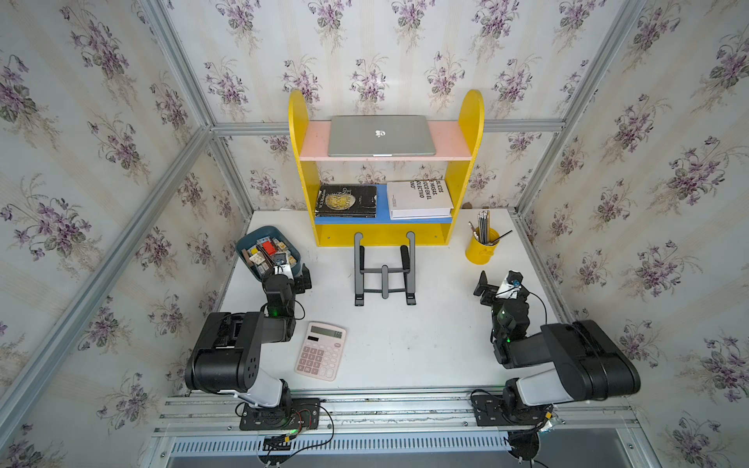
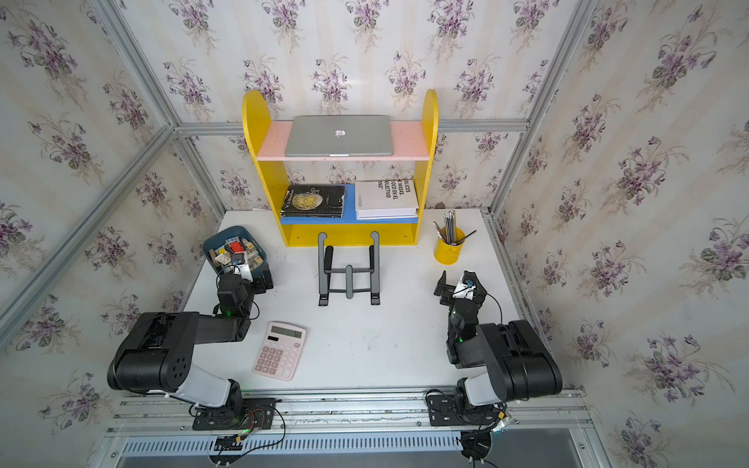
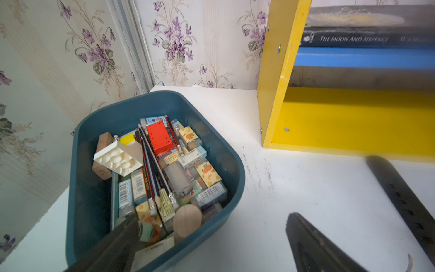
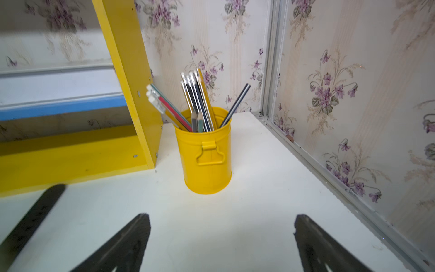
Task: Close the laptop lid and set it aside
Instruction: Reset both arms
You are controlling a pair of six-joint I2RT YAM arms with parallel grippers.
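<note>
Below the laptop (image 1: 381, 135) lies "The Moon and Sixpence" (image 3: 353, 38); left gripper (image 3: 209, 217) and right gripper (image 4: 221, 216) gape.

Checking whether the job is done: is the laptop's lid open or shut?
Shut. The laptop lies flat on the pink shelf, logo side up, no screen or keys showing.

A silver laptop (image 1: 381, 135) on the pink top shelf (image 1: 316, 139) of a yellow rack (image 1: 472, 121), a blue shelf (image 1: 344, 220) beneath. Pink calculator (image 1: 321, 350), teal bin (image 3: 150, 103), yellow pencil cup (image 4: 207, 160), white worktop (image 1: 425, 344), violet-sprigged cream wallpaper (image 1: 364, 48).
</note>
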